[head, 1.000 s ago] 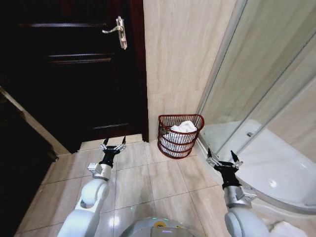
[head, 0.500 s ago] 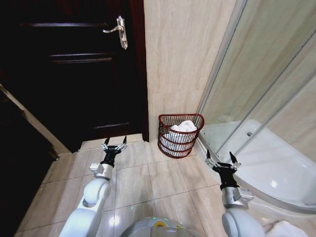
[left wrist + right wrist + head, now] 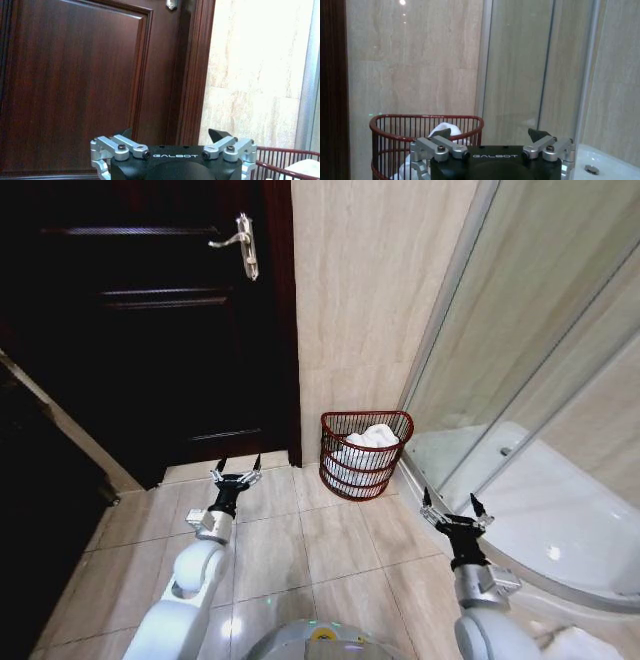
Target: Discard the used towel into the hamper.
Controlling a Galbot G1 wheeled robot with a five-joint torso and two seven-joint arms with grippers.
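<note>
The hamper (image 3: 365, 458), a round dark red wire basket, stands on the tiled floor against the beige wall, between the door frame and the shower glass. A white towel (image 3: 372, 438) lies bunched inside it, its top near the rim. My left gripper (image 3: 238, 468) hovers open over the floor to the hamper's left, holding nothing. My right gripper (image 3: 450, 502) is open and holds nothing too, nearer me and to the hamper's right. The left wrist view catches the hamper's rim (image 3: 287, 156) and the towel (image 3: 306, 167) beyond the left gripper (image 3: 171, 134). The right wrist view has the hamper (image 3: 395, 127) and towel (image 3: 441, 128) behind the right gripper (image 3: 490, 133).
A dark wooden door (image 3: 150, 330) with a metal handle (image 3: 243, 242) stands at the left. A glass shower screen (image 3: 520, 330) and a white shower tray (image 3: 570, 520) close off the right. Beige floor tiles (image 3: 330, 545) lie between my arms.
The left gripper has drifted slightly to the right and the right gripper a little lower. The hamper and towel have not moved.
</note>
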